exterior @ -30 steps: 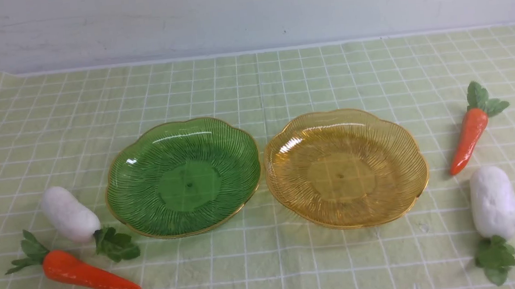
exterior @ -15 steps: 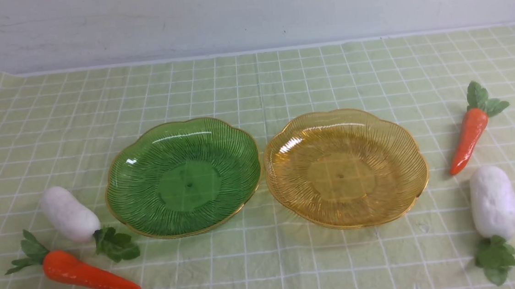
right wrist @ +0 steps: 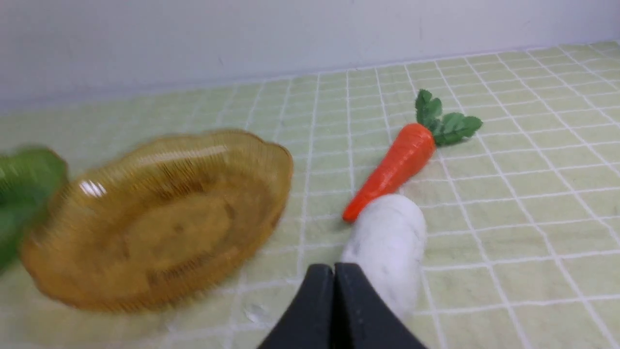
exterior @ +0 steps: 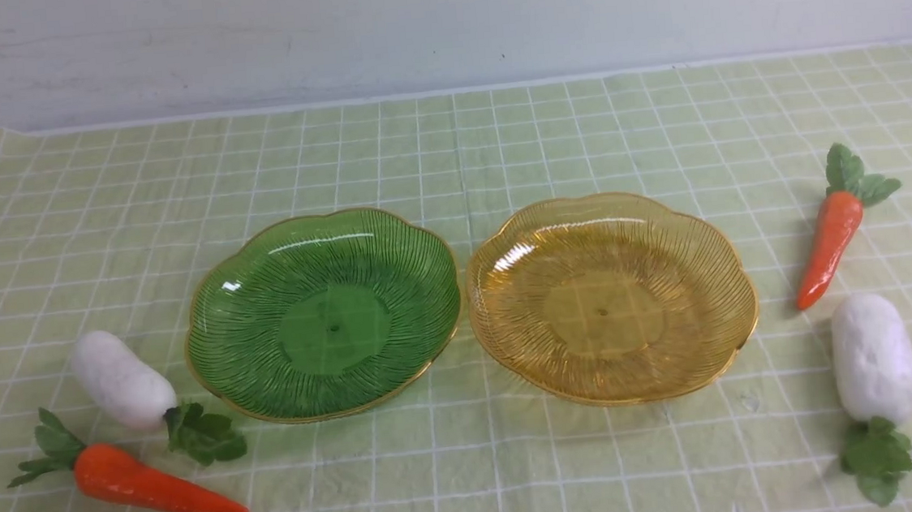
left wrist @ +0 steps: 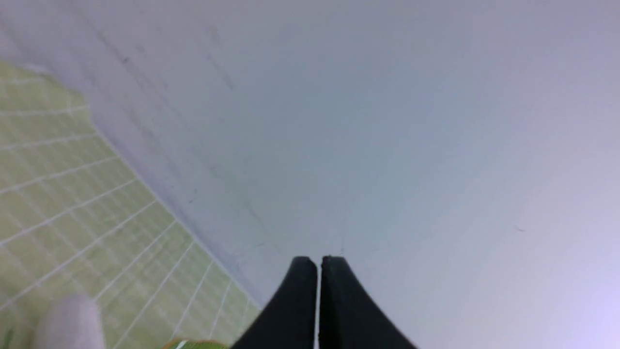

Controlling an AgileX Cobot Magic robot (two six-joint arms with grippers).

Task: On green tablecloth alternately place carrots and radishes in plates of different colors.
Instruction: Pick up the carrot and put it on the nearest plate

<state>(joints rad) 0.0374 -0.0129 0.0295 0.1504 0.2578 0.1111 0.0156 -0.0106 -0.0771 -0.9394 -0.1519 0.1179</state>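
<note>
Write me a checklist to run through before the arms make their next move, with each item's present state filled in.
1. Green plate and yellow plate empty: ok, nothing lies in either.
2. Carrots within view: ok, one on the left, one on the right.
3. Radishes within view: ok, one on the left, one on the right.
4. Left gripper open for a pick: not ok, its fingers are together.
5. Right gripper open for a pick: not ok, also shut.
6. Plate for each vegetable settled: cannot tell, the views show no assignment.
</note>
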